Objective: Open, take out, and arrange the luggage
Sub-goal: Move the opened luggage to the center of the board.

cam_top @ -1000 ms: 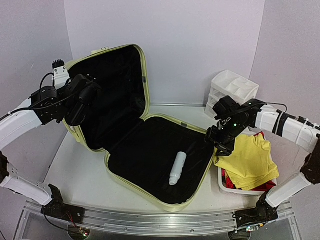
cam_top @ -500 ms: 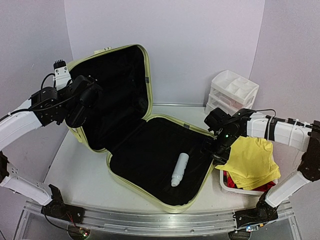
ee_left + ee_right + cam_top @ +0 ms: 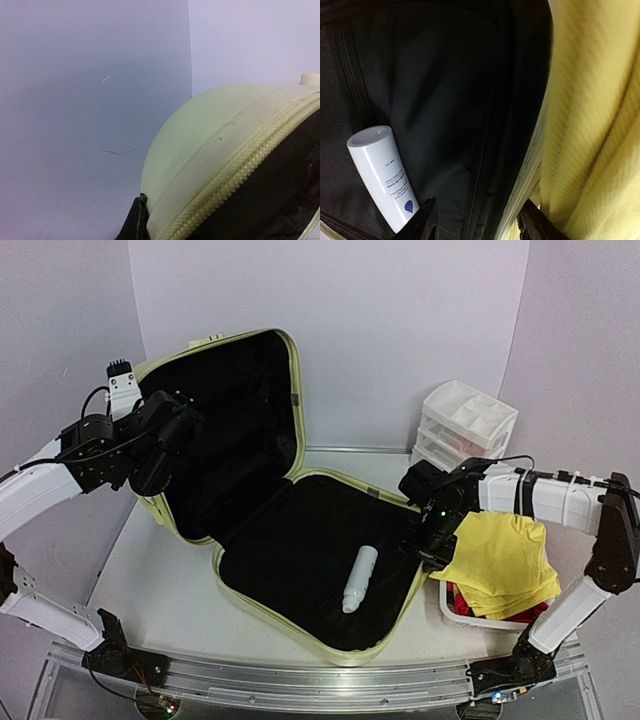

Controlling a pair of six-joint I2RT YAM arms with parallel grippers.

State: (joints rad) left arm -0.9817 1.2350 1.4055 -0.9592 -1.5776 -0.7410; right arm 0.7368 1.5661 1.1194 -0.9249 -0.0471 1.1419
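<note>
- The luggage (image 3: 280, 540) lies open. Its lower shell is flat on the table just below and inward of the right gripper (image 3: 428, 540), and its lid stands upright against the left gripper (image 3: 150, 465).
- The left gripper is pressed together on the lid's outer rim, beside the zipper. It appears to pinch that edge and prop the lid.
- The right gripper's fingers (image 3: 422, 217) are spread, straddling the lower shell's nearest rim and pinching nothing.
- A white bottle (image 3: 356, 578) lies on the lining just inward of that gripper, and a yellow cloth (image 3: 500, 560) is just outward of it.
- The shell looks stiff and smooth, so probably slippery on its curved faces. It seems bulky rather than heavy, being nearly empty.
- The hinged lid would likely swing if released.
- The best hold is probably the thin rim by the zipper or a moulded handle, since the soft lining would give.
</note>
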